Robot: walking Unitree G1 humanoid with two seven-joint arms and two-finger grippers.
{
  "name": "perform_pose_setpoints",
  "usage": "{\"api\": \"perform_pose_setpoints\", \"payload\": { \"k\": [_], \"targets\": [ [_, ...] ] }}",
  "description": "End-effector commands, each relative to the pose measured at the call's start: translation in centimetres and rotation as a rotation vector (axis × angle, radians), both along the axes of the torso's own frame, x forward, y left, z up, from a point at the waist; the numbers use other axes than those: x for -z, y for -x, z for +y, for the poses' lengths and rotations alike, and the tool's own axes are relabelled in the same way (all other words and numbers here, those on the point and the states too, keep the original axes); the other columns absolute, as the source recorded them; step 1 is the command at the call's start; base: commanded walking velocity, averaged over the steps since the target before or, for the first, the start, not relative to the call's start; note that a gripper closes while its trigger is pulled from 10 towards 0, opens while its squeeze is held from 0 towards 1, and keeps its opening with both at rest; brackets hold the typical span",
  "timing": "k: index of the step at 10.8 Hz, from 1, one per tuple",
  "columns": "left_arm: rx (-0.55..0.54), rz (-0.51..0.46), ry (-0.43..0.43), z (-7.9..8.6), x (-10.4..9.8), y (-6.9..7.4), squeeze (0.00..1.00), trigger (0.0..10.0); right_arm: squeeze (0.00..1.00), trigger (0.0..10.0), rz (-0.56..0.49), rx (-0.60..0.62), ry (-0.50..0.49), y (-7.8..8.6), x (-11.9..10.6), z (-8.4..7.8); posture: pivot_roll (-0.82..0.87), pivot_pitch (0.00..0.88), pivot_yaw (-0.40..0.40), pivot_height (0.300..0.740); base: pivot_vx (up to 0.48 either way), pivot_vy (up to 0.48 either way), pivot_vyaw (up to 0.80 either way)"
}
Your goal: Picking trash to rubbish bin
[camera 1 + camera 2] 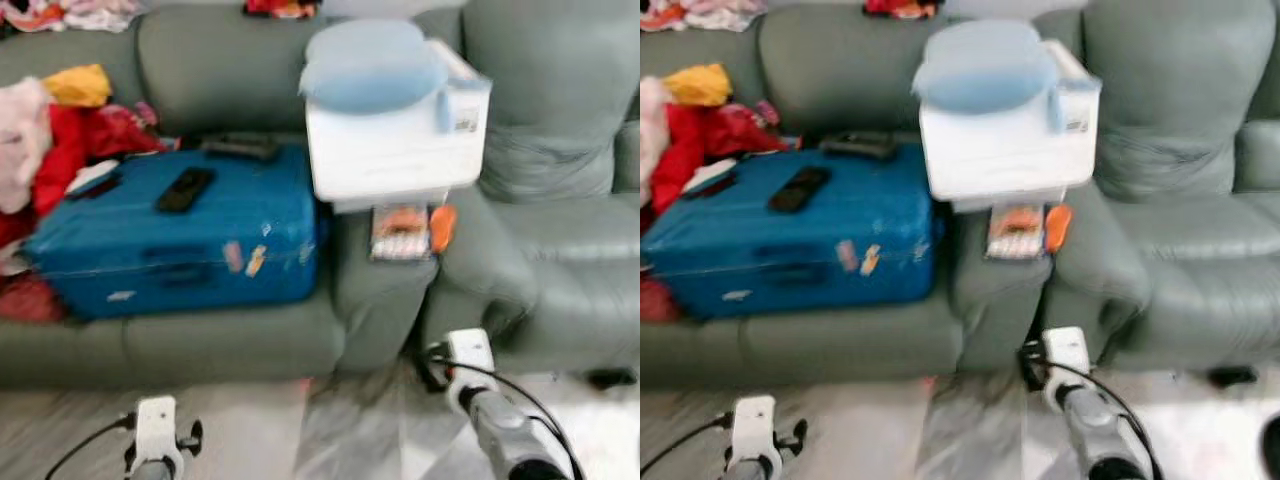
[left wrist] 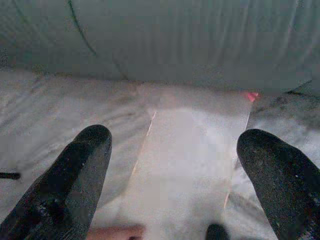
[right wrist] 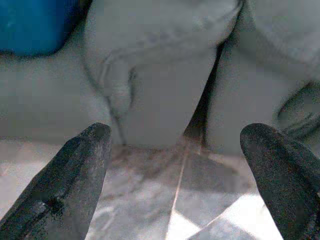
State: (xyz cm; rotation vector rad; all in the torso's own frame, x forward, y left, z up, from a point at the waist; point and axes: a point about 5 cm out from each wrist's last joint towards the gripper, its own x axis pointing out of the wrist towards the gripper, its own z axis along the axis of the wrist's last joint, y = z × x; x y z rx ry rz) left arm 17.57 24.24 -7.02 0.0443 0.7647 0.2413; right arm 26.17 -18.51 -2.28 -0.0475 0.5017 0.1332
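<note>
Both pincers hang low over the floor (image 1: 250,430) in front of a grey sofa (image 1: 560,250). The left pincer (image 2: 172,165) is spread apart above pale tiles; the right pincer (image 3: 180,165) is spread apart too, facing the sofa base. At 11 o'clock a blue suitcase (image 1: 180,240) lies on the seat. At 12 o'clock a white box (image 1: 395,140) sits on the armrest, an orange packet (image 1: 402,230) just below it.

grey sofa (image 1: 560,250) blocks way ahead; blue suitcase (image 1: 180,240) fills left seat, white box (image 1: 395,140) sits on armrest above narrow dark gap. bare tiled floor (image 1: 250,430) in front gives open passage between both low arms.
</note>
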Motion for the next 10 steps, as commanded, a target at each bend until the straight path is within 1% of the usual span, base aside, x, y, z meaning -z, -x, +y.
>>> {"api": "perform_pose_setpoints", "payload": {
  "k": [1, 2, 5, 6, 8, 10],
  "targets": [
    [-0.010, 0.014, -0.030, 1.4, -0.2, 0.3, 0.00, 10.0, 0.00, 10.0, -0.003, -0.025, -0.017, -0.3, -0.1, 1.2, 0.03, 0.008, 0.025, 0.740, 0.480, 0.000, 0.00],
    [-0.015, 0.014, -0.031, 1.5, -0.2, 0.3, 0.00, 10.0, 0.00, 10.0, -0.003, -0.028, -0.016, -0.3, -0.1, 1.3, 0.03, 0.008, 0.026, 0.740, 0.326, 0.000, 0.00],
    [-0.039, 0.038, -0.043, 2.2, -0.2, 0.9, 0.00, 10.0, 0.00, 10.0, 0.005, -0.038, -0.010, -0.3, 0.0, 1.4, 0.04, 0.003, 0.024, 0.740, 0.000, 0.000, 0.00],
    [-0.050, 0.067, -0.059, 2.6, 0.0, 1.4, 0.00, 10.0, 0.00, 10.0, 0.020, -0.048, 0.005, -0.1, 0.2, 1.4, 0.05, 0.001, 0.025, 0.740, 0.000, 0.000, 0.00],
    [-0.058, 0.107, -0.067, 2.9, 0.3, 2.1, 0.00, 10.0, 0.00, 10.0, 0.062, -0.065, 0.036, 0.4, 0.8, 1.3, 0.05, 0.000, 0.026, 0.740, 0.000, 0.000, 0.00],
    [-0.038, 0.203, -0.082, 3.0, 1.0, 3.5, 0.00, 10.0, 0.00, 10.0, 0.133, -0.123, 0.090, 1.4, 1.8, 1.3, 0.06, 0.000, 0.024, 0.740, 0.000, 0.000, 0.00]
  ]
}}
